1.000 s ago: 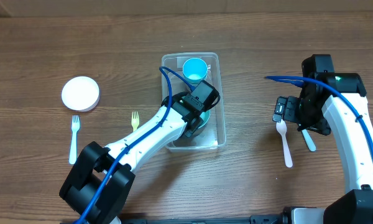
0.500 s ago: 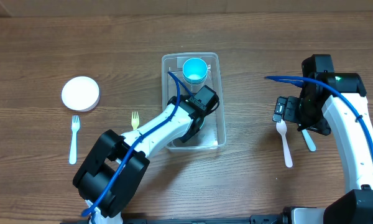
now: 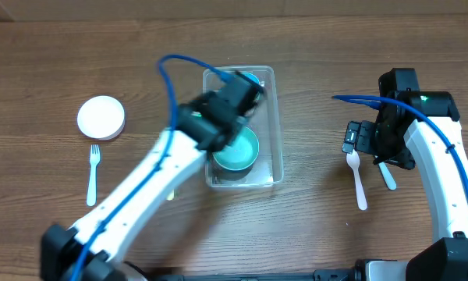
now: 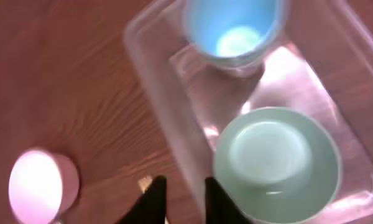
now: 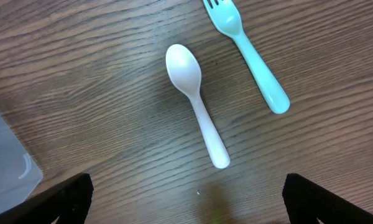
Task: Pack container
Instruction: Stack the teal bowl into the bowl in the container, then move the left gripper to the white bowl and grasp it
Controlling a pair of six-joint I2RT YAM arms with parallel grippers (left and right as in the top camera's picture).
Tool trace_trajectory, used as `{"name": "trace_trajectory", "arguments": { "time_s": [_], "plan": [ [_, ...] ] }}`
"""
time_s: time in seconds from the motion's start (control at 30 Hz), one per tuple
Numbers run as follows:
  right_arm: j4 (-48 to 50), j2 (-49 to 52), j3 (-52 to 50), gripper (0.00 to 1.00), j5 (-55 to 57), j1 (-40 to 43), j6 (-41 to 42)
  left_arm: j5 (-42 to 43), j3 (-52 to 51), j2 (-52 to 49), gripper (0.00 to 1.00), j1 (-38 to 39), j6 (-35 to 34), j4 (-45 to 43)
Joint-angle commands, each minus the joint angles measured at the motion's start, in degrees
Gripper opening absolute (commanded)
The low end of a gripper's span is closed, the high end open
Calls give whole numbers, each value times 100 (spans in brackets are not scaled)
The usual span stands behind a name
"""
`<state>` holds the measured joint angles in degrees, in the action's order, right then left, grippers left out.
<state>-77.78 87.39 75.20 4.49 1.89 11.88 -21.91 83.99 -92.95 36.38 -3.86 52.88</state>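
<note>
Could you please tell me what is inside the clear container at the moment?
The container holds a blue cup at one end and a pale green bowl beside it. From overhead, the left arm hides part of the cup's end.

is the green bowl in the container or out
In: the green bowl sits upright on the floor of the container, beside the blue cup.

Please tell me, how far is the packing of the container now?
Done: the blue cup and the green bowl sit inside the container. In hand: nothing; the left gripper is open and empty above the container, and the right gripper hangs open over the white spoon and the teal fork. Left: those two, plus the pale bowl, the light blue fork and the yellow fork, all lie on the table outside.
</note>
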Motion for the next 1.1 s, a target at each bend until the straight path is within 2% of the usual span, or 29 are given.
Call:
{"name": "trace_trajectory", "arguments": {
  "time_s": [0.0, 0.03, 0.07, 0.13, 0.2, 0.23, 0.4, 0.63, 0.7, 0.73, 0.77, 0.8, 0.87, 0.9, 0.97, 1.0, 1.07],
  "plan": [
    [17, -48, 9, 100, 39, 22, -13, 205, 168, 678, 32, -1333, -669, 468],
    [17, -48, 9, 100, 37, 22, -11, 304, 168, 715, 43, -1834, -669, 732],
    [17, -48, 9, 100, 39, 22, -11, 402, 160, 710, 45, -2186, -669, 892],
    [17, -48, 9, 100, 37, 22, -11, 903, -33, 651, 57, -3191, -527, 874],
    [17, -48, 9, 100, 37, 22, -11, 1161, -243, 605, 73, -3480, -258, 586],
    [17, -48, 9, 100, 39, 22, -13, 1198, -511, 562, 100, -3576, -90, 295],
    [17, -48, 9, 100, 37, 22, -13, 1108, -1403, 313, 100, -3834, -37, -817],
    [17, -48, 9, 100, 39, 22, -11, 1296, -1478, -890, 100, -3978, 1191, -1558],
    [17, -48, 9, 100, 37, 22, -13, 1274, -1478, -1303, 96, -3980, 1423, -1812],
    [17, -48, 9, 100, 39, 22, -13, 1207, -1478, -1419, 88, -3980, 1421, -1904],
    [17, -48, 9, 100, 39, 22, -11, 1102, -1478, -1464, 84, -3980, 1419, -1978],
    [17, -48, 9, 100, 37, 22, -13, 1005, -1478, -1467, 71, -3980, 1416, -2052],
    [17, -48, 9, 100, 37, 22, -11, 970, -1473, -1456, 53, -3980, 1419, -2192],
    [17, -48, 9, 100, 37, 22, -13, 973, -1473, -1456, 39, -3980, 1419, -2212],
    [17, -48, 9, 100, 37, 22, -11, 970, -1473, -1456, 20, -3980, 1419, -2221],
    [17, -48, 9, 100, 37, 22, -13, 970, -1473, -1456, 16, -3980, 1419, -2236],
    [17, -48, 9, 100, 37, 22, -13, 970, -1473, -1456, 20, -3980, 1419, -2260]
  ]
}}
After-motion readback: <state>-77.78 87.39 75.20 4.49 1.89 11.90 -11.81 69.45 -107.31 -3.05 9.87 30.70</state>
